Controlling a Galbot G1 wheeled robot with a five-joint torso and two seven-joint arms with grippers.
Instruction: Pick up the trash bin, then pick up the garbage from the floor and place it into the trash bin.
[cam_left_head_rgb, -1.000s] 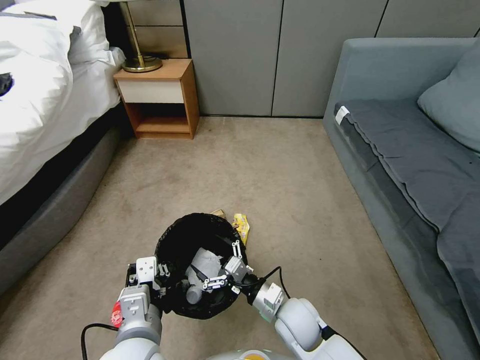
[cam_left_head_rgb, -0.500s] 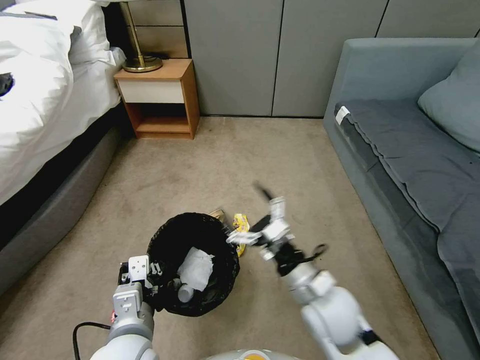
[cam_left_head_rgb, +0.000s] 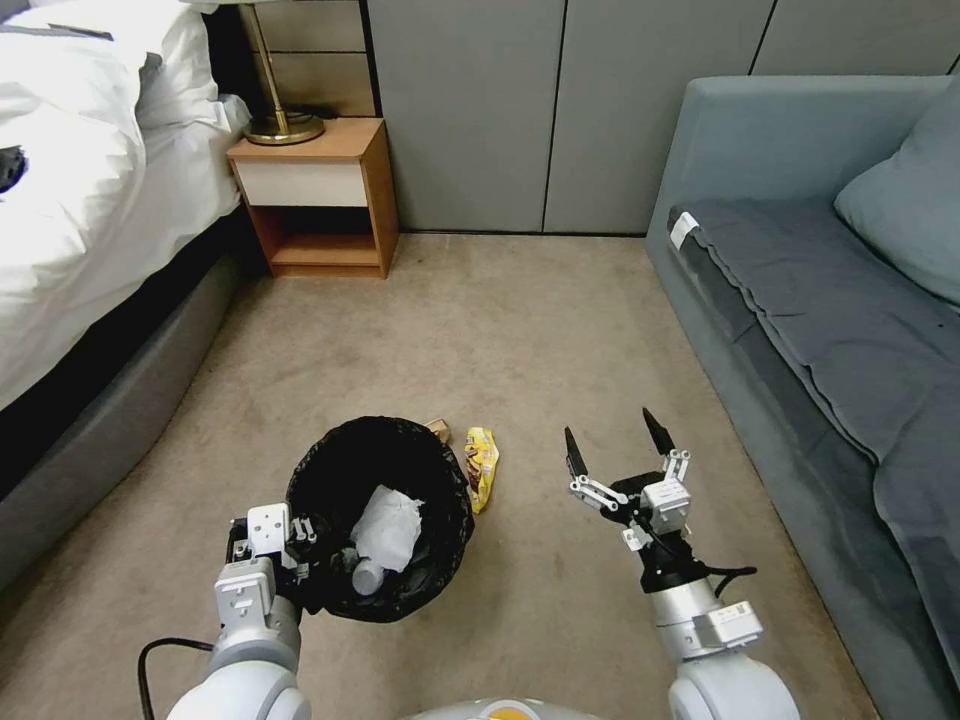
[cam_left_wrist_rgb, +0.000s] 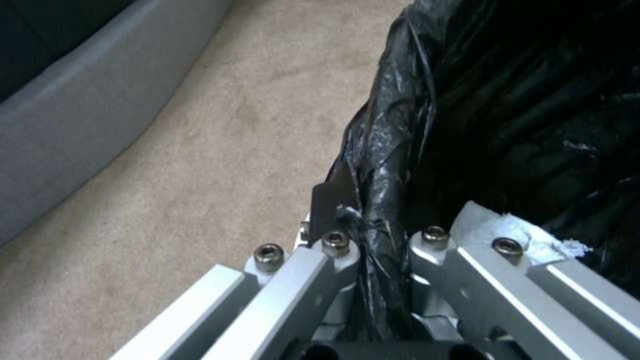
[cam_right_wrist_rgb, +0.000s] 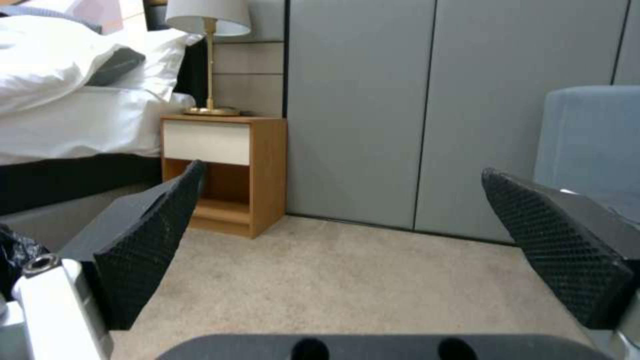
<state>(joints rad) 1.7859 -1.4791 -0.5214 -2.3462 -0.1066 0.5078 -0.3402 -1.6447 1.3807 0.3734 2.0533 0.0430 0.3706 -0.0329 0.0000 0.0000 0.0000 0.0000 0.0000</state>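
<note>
Left gripper has its fingers clamped on the trash bin rim, holding it up as a catcher. Right gripper hovers empty, fingers spread wide; the yellow wrapper lies on the floor between them.

From the head camera we looked forward and down over the floor, with both arms low in the foreground, the bed on our left and the sofa on our right. The left wrist camera sat very close to the trash bin, facing along its own jaws at the black bag rim, with carpet and the bed's grey base behind. The right wrist camera sat low, facing level across the carpet between its spread jaws toward the nightstand and grey wall panels. Head and right wrist views shared the nightstand, lamp, panels and bed; head and left wrist views shared the bin.
</note>
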